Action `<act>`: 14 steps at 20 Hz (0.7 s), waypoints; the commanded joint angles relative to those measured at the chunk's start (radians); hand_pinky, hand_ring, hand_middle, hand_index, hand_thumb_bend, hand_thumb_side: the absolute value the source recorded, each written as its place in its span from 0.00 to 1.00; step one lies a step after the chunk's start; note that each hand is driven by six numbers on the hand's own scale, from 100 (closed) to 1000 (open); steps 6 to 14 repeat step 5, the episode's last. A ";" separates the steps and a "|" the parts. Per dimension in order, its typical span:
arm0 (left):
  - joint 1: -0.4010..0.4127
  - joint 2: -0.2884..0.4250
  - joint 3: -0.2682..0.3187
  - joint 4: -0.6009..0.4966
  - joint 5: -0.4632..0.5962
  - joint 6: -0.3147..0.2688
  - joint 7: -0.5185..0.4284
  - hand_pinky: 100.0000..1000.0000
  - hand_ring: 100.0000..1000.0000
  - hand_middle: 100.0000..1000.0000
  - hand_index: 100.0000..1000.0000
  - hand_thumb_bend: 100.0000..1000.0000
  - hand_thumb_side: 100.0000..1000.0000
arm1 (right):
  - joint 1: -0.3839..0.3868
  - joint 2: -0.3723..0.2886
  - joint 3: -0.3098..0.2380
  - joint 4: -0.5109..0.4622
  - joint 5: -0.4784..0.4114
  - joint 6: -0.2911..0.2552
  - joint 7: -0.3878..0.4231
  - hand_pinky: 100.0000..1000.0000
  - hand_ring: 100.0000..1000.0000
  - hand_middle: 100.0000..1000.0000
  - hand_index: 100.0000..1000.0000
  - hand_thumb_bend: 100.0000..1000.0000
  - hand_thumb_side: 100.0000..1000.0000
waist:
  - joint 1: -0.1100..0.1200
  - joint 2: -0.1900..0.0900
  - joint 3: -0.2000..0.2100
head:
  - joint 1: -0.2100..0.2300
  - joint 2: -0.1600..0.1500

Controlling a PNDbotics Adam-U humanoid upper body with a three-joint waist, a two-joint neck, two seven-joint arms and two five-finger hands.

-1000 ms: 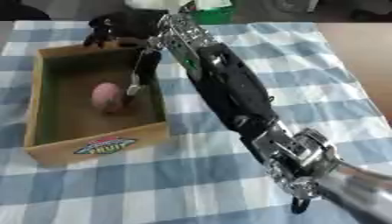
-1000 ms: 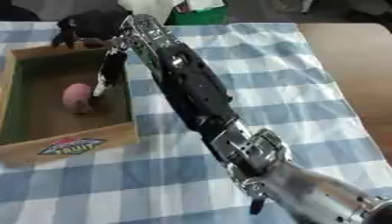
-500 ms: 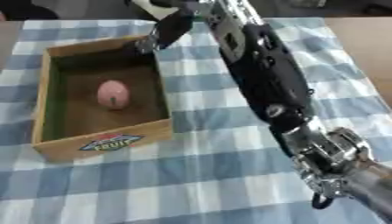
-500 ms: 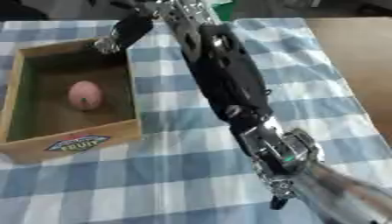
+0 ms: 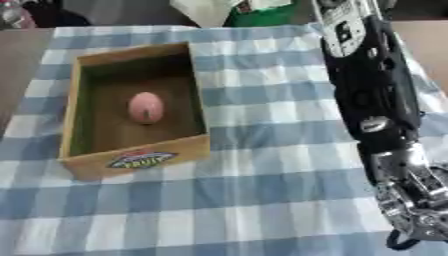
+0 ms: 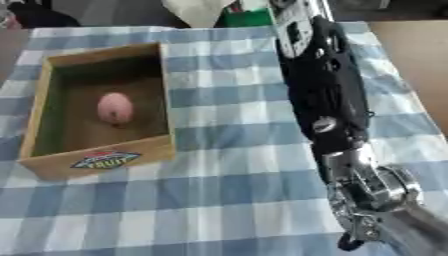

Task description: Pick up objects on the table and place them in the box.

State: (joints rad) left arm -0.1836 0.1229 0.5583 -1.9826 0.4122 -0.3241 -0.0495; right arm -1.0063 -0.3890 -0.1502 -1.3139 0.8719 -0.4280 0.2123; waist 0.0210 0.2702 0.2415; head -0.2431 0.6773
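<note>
Pulled the right hand away from the box [image 5: 140, 159] and left the pink thing [image 5: 145, 107] inside.

Half a second before, hung with the fingers over the far rim of the box; now reached past the top edge of both views, with only the right arm [image 5: 367, 95] stretched from the lower right corner up across the checked cloth [image 5: 262, 200]. Could not tell whether the fingers were spread or curled, or whether anything was carried, since no hand was shown at all. Lay on the floor of the box, near its middle and apart from the walls, rounded and perhaps egg-shaped. Counted as one thing delivered, probably; showed nothing more to pick up on the visible cloth, only green packaging [image 5: 267, 17] beyond its far edge.
</note>
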 commanded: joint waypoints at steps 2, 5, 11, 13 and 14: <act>0.004 0.022 0.013 -0.017 -0.012 0.004 0.004 0.41 0.34 0.50 0.77 0.08 0.54 | 0.021 -0.066 -0.017 -0.064 -0.074 0.068 -0.008 1.00 1.00 0.70 0.93 0.02 1.00 | 0.003 -0.028 -0.015 | 0.026 0.014; 0.011 0.022 0.017 -0.017 -0.018 0.006 0.006 0.41 0.34 0.50 0.77 0.08 0.54 | 0.068 -0.087 -0.004 -0.107 -0.122 0.116 -0.027 1.00 1.00 0.79 0.96 0.00 1.00 | 0.002 -0.034 -0.032 | 0.045 0.018; 0.011 0.022 0.017 -0.017 -0.018 0.006 0.006 0.41 0.34 0.50 0.77 0.08 0.54 | 0.068 -0.087 -0.004 -0.107 -0.122 0.116 -0.027 1.00 1.00 0.79 0.96 0.00 1.00 | 0.002 -0.034 -0.032 | 0.045 0.018; 0.011 0.022 0.017 -0.017 -0.018 0.006 0.006 0.41 0.34 0.50 0.77 0.08 0.54 | 0.068 -0.087 -0.004 -0.107 -0.122 0.116 -0.027 1.00 1.00 0.79 0.96 0.00 1.00 | 0.002 -0.034 -0.032 | 0.045 0.018; 0.011 0.022 0.017 -0.017 -0.018 0.006 0.006 0.41 0.34 0.50 0.77 0.08 0.54 | 0.068 -0.087 -0.004 -0.107 -0.122 0.116 -0.027 1.00 1.00 0.79 0.96 0.00 1.00 | 0.002 -0.034 -0.032 | 0.045 0.018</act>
